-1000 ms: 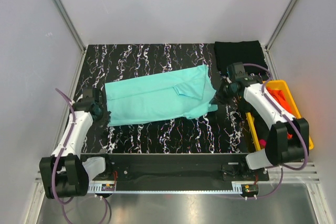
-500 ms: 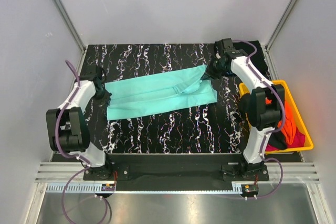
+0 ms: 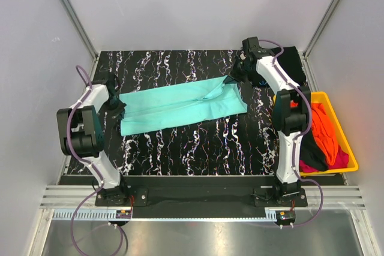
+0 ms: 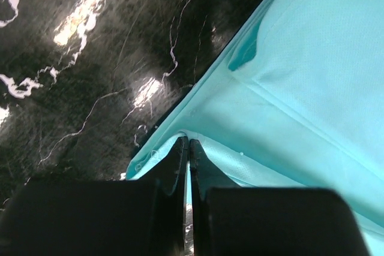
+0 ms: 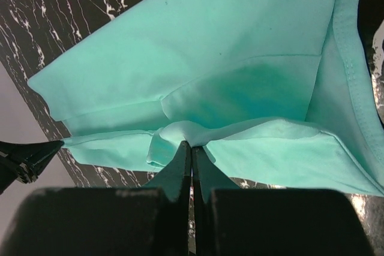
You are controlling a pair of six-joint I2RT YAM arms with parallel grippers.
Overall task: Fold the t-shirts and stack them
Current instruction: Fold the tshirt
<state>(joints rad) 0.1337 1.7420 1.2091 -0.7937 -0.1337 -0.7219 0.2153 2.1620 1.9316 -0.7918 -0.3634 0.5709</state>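
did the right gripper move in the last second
Yes. The right gripper has moved away from the arm bases toward the far edge of the table, ending alongside the black t-shirt, with an edge of the light teal t-shirt pinched in it.

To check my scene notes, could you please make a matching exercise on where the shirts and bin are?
Things:
1 light teal cloth t-shirt
2 black cloth t-shirt
3 bright orange cloth t-shirt
4 yellow plastic bin

Places:
A far right corner of the table
B inside the bin
C spread mid-table
D at the table's right edge

Pairs: 1-C, 2-A, 3-B, 4-D
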